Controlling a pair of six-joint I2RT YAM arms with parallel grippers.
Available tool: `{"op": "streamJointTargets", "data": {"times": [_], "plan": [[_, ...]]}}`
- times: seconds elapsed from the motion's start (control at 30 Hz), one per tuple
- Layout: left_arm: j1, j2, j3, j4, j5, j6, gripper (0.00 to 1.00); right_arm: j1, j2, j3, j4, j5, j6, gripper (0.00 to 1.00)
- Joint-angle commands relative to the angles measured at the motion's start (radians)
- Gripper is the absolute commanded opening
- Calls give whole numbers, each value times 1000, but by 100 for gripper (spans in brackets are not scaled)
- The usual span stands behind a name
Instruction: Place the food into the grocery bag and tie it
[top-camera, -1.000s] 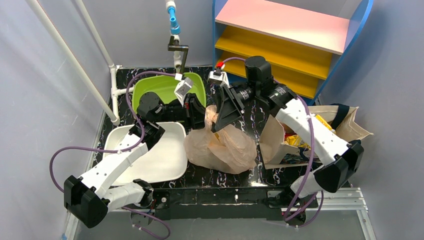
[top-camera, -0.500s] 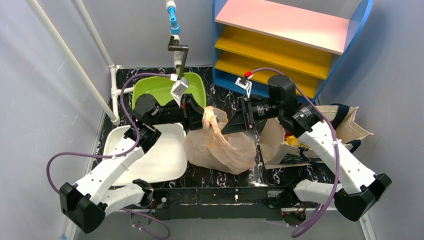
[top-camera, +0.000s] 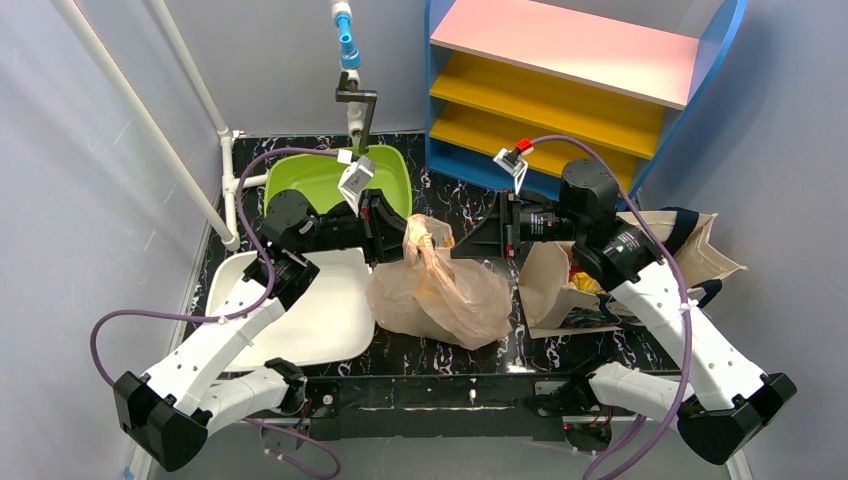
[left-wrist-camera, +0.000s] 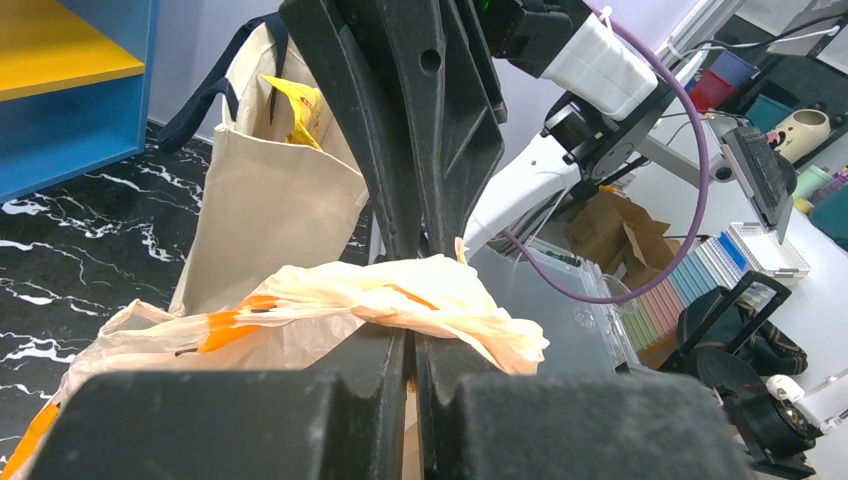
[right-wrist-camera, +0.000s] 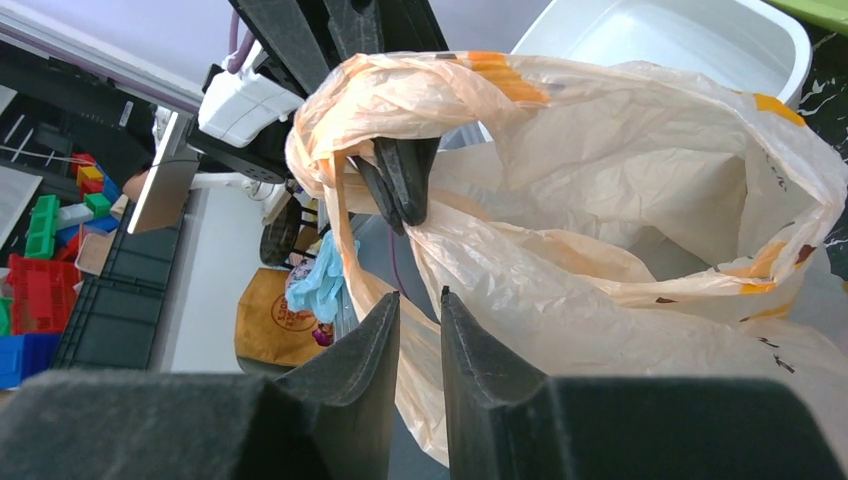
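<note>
I count two arms over the table (top-camera: 455, 352), and one grocery bag (top-camera: 445, 300) slumped between them at the middle, just right of the single white tub (top-camera: 330, 330). The left gripper (left-wrist-camera: 412, 335) is clenched on the bag's twisted handle (left-wrist-camera: 395, 288). Its two fingers are pressed nearly together, with the beige film bunched across their tips and held up above the bag's body.

The right gripper (right-wrist-camera: 418, 295) points at that same handle from the opposite side. Its two fingers stand a narrow slit apart, with bag film showing behind them. I cannot tell whether any film is pinched between them or whether it has let go.

Of the food I can count only one piece for certain. It is a yellow packet (left-wrist-camera: 300, 100) poking out of the one canvas tote (top-camera: 545, 275), which lies on the table's right side beside the grocery bag. What sits inside the grocery bag I cannot make out through the plastic.

Behind the left arm is one green bin (top-camera: 320, 175). At the back right stands one shelf unit (top-camera: 560, 60).
</note>
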Motion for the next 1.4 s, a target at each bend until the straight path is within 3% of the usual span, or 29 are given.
{"op": "streamJointTargets", "data": {"times": [0.0, 0.13, 0.37, 0.77, 0.9, 1.1, 1.37], "plan": [[-9, -19, 50, -9, -23, 7, 0, 5, -11, -30, 120, -32, 18, 28], [-9, -20, 50, -23, -33, 17, 0, 15, -10, -38, 149, -52, 25, 23], [-11, -13, 60, -61, -76, 47, 0, 62, 9, -41, 161, -32, 28, 1], [-14, 6, 58, -10, -93, 11, 0, 141, 96, -5, 176, 37, 15, 1], [-15, 15, 67, -13, -113, 6, 0, 182, 117, -2, 197, 56, -6, 12], [-18, 17, 86, -68, -165, 13, 0, 223, 110, -5, 218, 134, -68, 39], [-21, 1, 94, -113, -250, 9, 0, 253, 83, -25, 273, 288, -164, 49]]}}
